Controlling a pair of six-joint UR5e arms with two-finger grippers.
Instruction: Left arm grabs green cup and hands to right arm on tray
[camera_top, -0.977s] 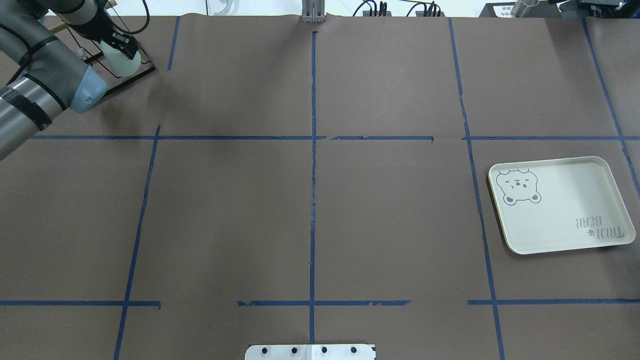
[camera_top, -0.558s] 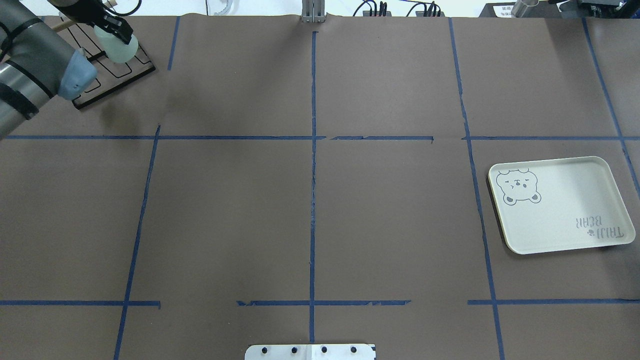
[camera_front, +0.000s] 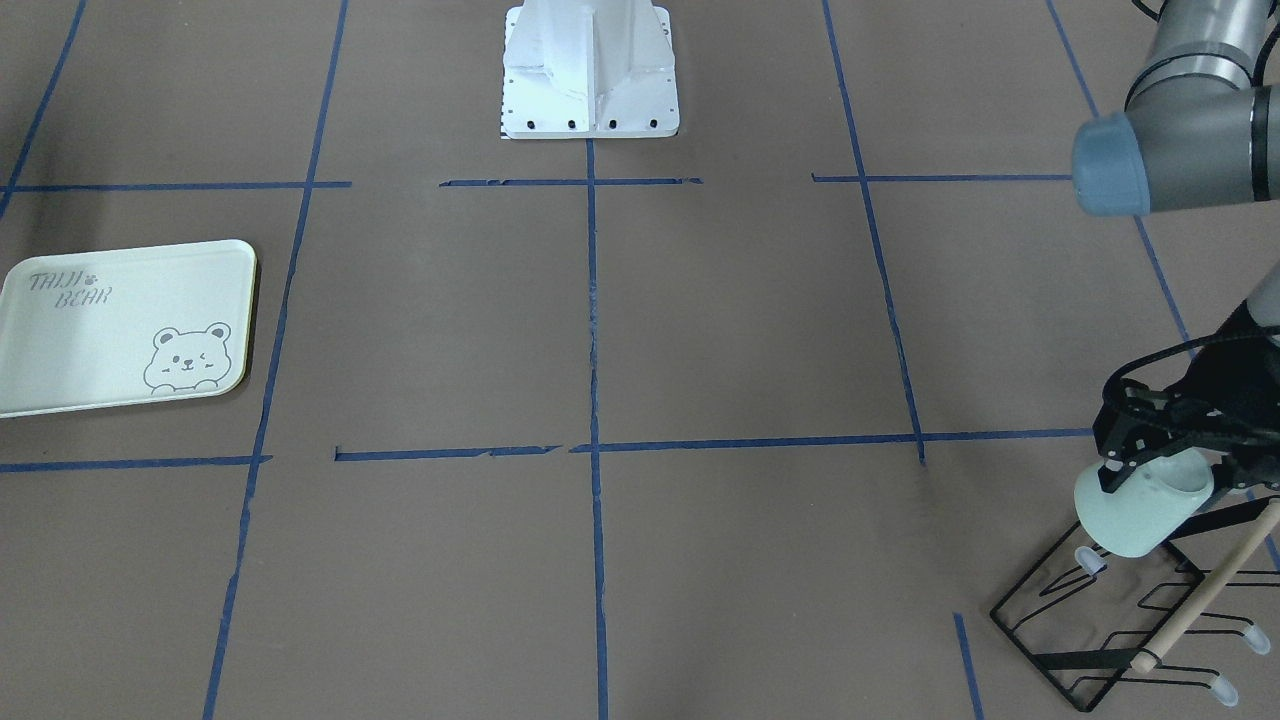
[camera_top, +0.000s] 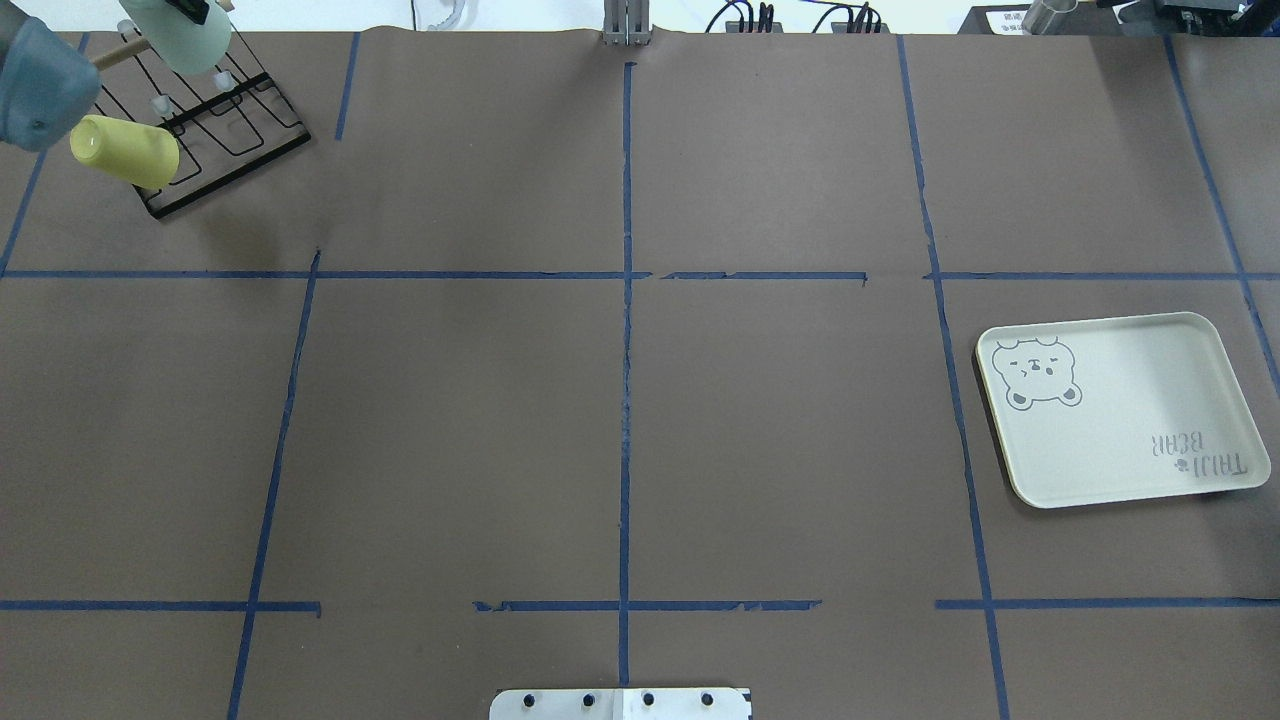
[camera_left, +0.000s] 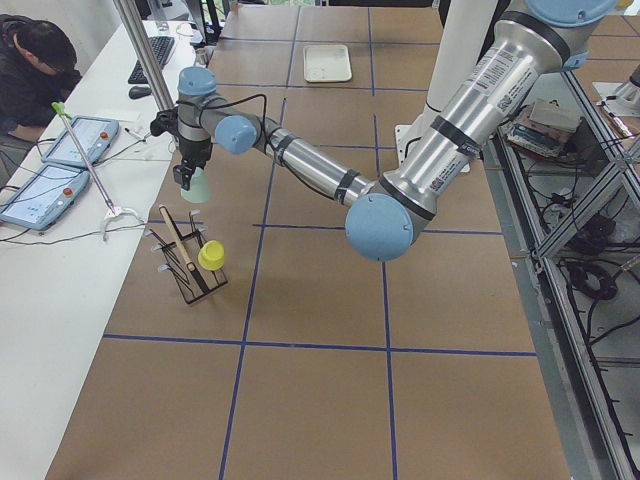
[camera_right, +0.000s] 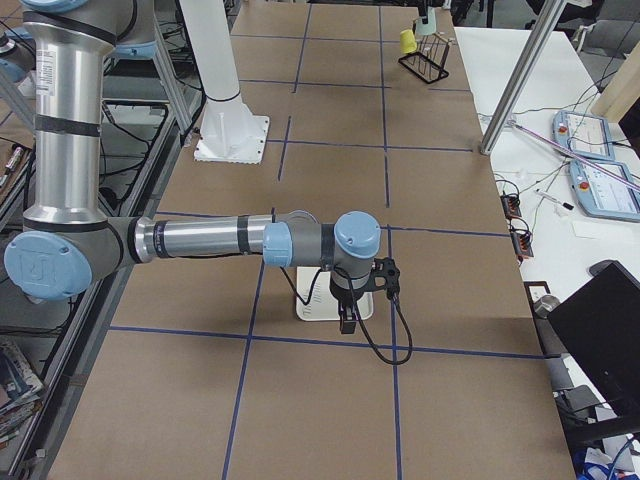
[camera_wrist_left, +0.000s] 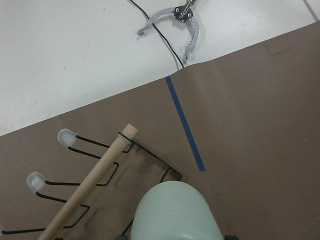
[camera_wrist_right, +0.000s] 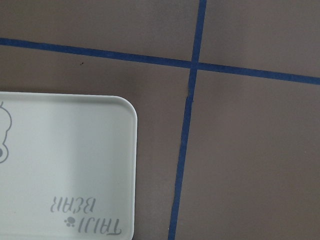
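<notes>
My left gripper (camera_front: 1165, 468) is shut on the pale mint-green cup (camera_front: 1138, 515) and holds it tilted in the air, clear above the black wire rack (camera_front: 1120, 625). The cup also shows at the top left of the overhead view (camera_top: 186, 40), in the exterior left view (camera_left: 196, 186) and at the bottom of the left wrist view (camera_wrist_left: 175, 212). The cream tray (camera_top: 1120, 410) with the bear drawing lies flat, with nothing on it. My right gripper (camera_right: 347, 318) hangs over the tray's corner (camera_wrist_right: 70, 160); I cannot tell whether it is open or shut.
A yellow cup (camera_top: 126, 150) sits on a prong of the rack (camera_top: 225, 125). A wooden rod (camera_front: 1205, 590) leans across the rack. Blue tape lines cross the brown table. A white surface with a metal claw tool (camera_wrist_left: 175, 22) lies beyond the table's far edge.
My left arm has lifted the green cup up and toward the table's far edge, off the rack. The arm no longer covers the yellow cup. The tray has not moved.
</notes>
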